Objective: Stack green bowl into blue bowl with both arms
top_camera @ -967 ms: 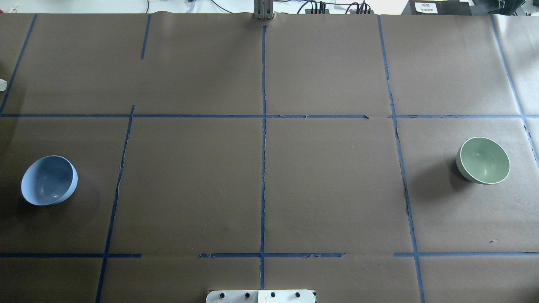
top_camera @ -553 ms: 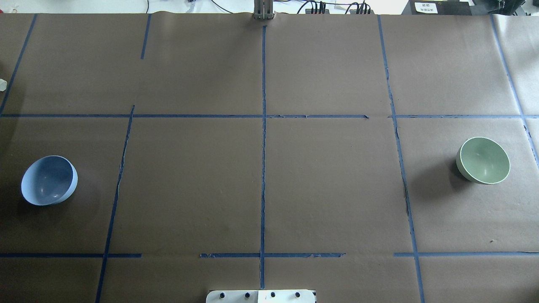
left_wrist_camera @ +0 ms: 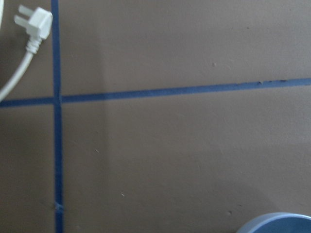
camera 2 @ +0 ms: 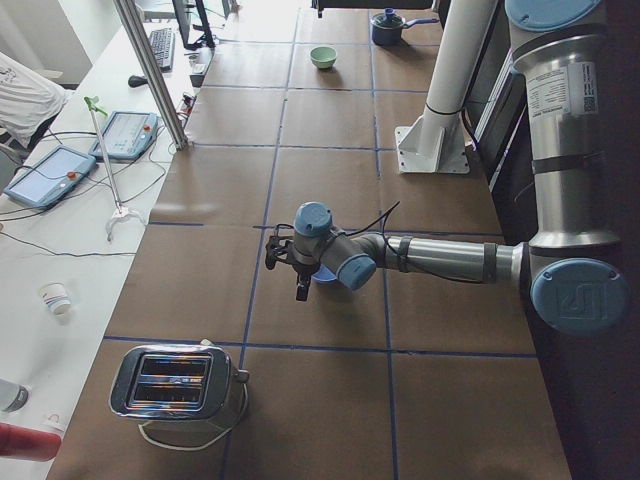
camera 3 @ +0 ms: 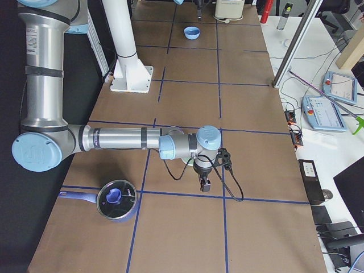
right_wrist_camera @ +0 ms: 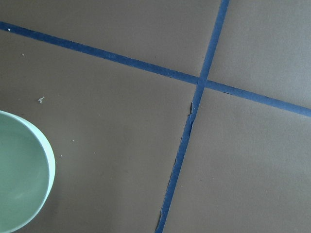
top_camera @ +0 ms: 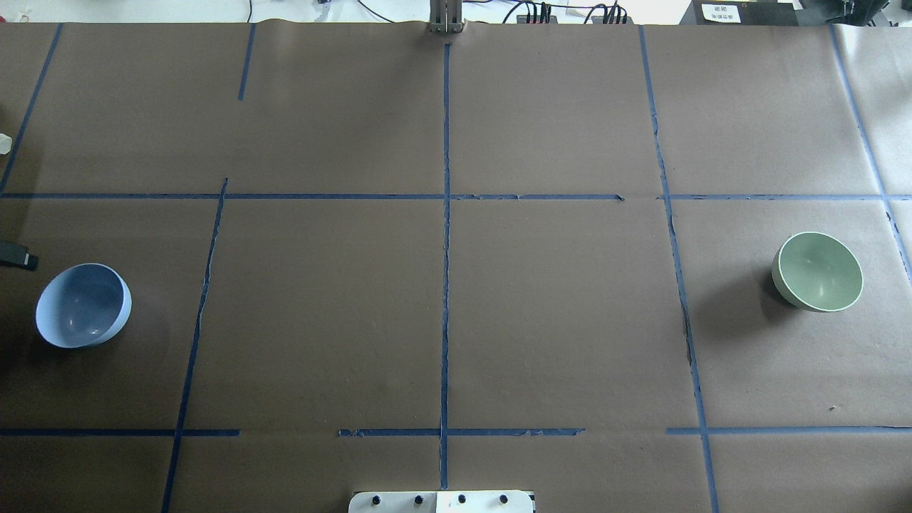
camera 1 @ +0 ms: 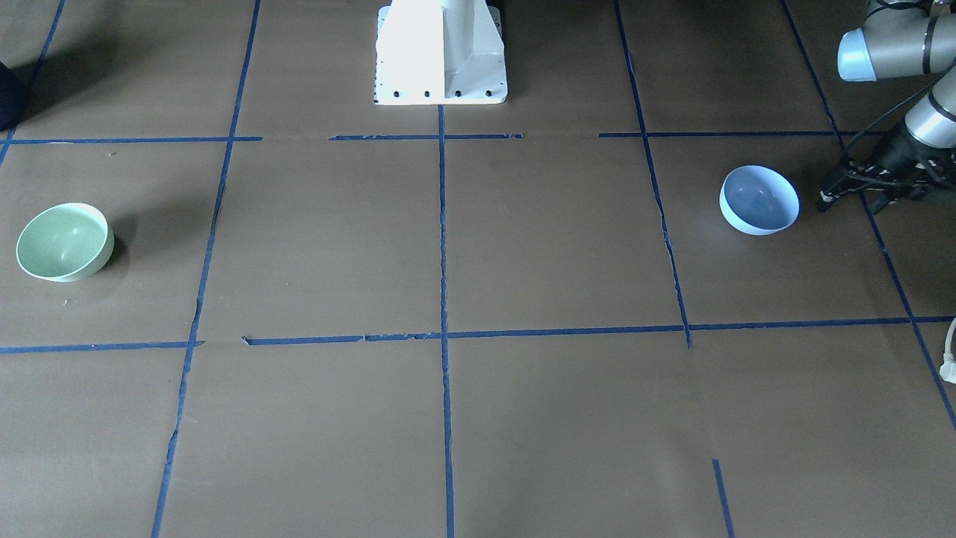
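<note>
The blue bowl (top_camera: 83, 305) stands upright at the table's left, also seen from the front (camera 1: 759, 199). The green bowl (top_camera: 817, 271) stands upright at the far right, also seen from the front (camera 1: 65, 241). My left gripper (camera 1: 848, 203) hangs just outside the blue bowl, its jaws apart and empty; one finger (top_camera: 18, 255) shows at the overhead view's left edge. The left wrist view shows only the blue bowl's rim (left_wrist_camera: 277, 223). My right gripper (camera 3: 205, 183) hovers beside the green bowl (right_wrist_camera: 19, 179); it is open.
A toaster (camera 2: 175, 385) stands beyond the blue bowl at the table's left end, its white plug (left_wrist_camera: 34, 22) lying on the paper. A blue lidded pot (camera 3: 116, 199) sits near the right arm. The white pedestal base (camera 1: 441, 52) stands at mid-table.
A finger of my left gripper has come into the overhead view at the left edge, just above the blue bowl. Both bowls have stayed in place.
</note>
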Available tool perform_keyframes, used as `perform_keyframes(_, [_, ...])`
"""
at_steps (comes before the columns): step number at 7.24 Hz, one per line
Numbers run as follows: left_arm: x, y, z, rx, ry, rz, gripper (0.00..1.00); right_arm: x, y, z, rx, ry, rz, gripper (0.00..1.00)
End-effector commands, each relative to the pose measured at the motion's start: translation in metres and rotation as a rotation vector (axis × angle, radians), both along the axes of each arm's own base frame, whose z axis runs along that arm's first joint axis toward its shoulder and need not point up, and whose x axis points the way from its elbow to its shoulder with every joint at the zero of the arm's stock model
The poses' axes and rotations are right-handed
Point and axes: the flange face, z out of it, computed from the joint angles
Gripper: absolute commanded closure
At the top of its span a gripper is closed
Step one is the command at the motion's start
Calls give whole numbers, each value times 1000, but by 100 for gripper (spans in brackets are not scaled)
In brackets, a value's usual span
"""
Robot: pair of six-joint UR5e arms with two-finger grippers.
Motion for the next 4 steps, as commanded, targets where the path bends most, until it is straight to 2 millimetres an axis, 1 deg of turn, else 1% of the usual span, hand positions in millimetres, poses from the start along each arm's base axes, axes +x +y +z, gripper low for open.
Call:
perform_keyframes(1, [42, 27, 7, -13, -13, 29, 0, 0, 0, 0, 0, 2, 0, 0])
perform_keyframes(2, [43, 27, 8, -27, -14, 20, 25, 0, 0, 0, 0, 0, 0, 0])
perform_keyframes(3, [45, 28, 11, -40, -15, 17, 66, 0, 0, 0, 0, 2, 0, 0])
perform_keyframes(4, [46, 28, 10, -39, -14, 18, 93, 0, 0, 0, 0, 0, 0, 0])
